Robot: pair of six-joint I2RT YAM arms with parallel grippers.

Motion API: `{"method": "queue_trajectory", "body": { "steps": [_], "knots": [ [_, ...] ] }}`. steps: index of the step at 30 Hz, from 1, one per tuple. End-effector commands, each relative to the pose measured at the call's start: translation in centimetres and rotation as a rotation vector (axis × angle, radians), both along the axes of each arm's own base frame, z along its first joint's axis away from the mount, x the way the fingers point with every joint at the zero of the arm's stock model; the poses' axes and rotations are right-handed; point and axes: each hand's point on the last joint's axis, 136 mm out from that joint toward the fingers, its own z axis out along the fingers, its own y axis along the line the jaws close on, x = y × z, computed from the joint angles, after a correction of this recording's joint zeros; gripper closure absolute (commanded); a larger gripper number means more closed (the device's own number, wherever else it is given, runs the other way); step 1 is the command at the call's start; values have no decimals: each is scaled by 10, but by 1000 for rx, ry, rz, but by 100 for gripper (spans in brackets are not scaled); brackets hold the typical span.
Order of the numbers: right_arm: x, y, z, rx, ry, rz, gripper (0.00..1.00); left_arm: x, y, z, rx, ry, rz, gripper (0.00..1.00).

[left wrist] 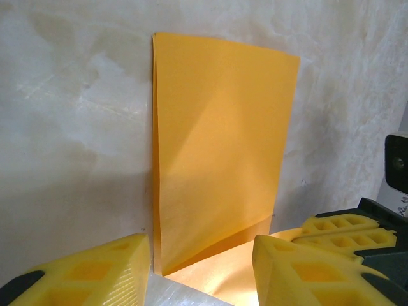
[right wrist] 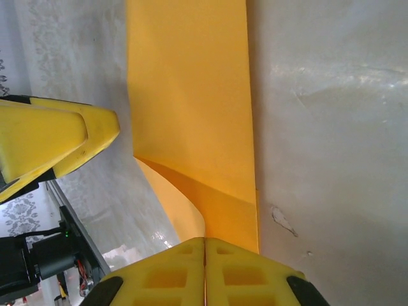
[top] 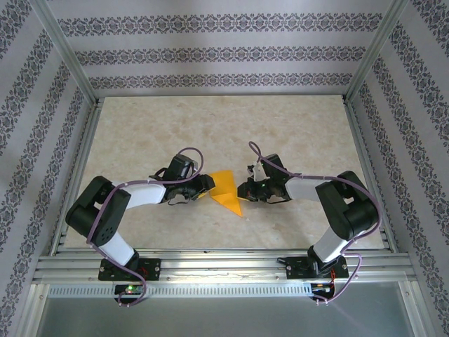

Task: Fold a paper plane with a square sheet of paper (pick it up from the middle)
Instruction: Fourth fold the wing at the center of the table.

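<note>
The marbled beige table (top: pixel 295 126) carries a folded orange-yellow sheet of paper (top: pixel 228 188) near its middle.

The right gripper (right wrist: pixel 204 242) sits at the bottom edge, its yellow fingers (right wrist: pixel 166 274) pressed flat together. The folded orange-yellow sheet of paper (right wrist: pixel 191 95) runs from them up the bench (right wrist: pixel 331 127). Its near flap curls up toward the fingertips, though a pinch cannot be made out. To the left, just beside the sheet, the left gripper's yellow finger (right wrist: pixel 64 137) points at its edge.
</note>
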Motion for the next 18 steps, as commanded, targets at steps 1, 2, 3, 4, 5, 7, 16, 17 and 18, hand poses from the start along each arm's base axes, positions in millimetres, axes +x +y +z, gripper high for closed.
{"method": "queue_trajectory", "body": {
  "steps": [1,2,3,4,5,7,16,17,18],
  "knots": [
    [3,2,13,59,-31,0,93,2,1,-1,7,13,-19,54],
    [3,1,12,62,-30,-2,93,3,1,-1,2,15,-20,54],
    [3,0,12,65,-31,-5,93,3,0,-1,-3,14,-24,54],
    [3,-1,13,69,-33,-9,93,4,-2,-1,-9,15,-27,54],
    [4,-1,13,78,-35,-11,93,4,-2,-1,-12,17,-29,54],
    [4,-1,15,88,-38,-17,93,5,-3,-2,-17,20,-26,54],
    [6,-7,18,122,-44,-36,94,13,-11,3,-57,3,-31,53],
    [6,-7,19,126,-46,-37,94,14,-12,3,-58,2,-31,53],
    [6,-7,19,130,-47,-37,94,15,-12,4,-61,-1,-30,53]
  ]
}}
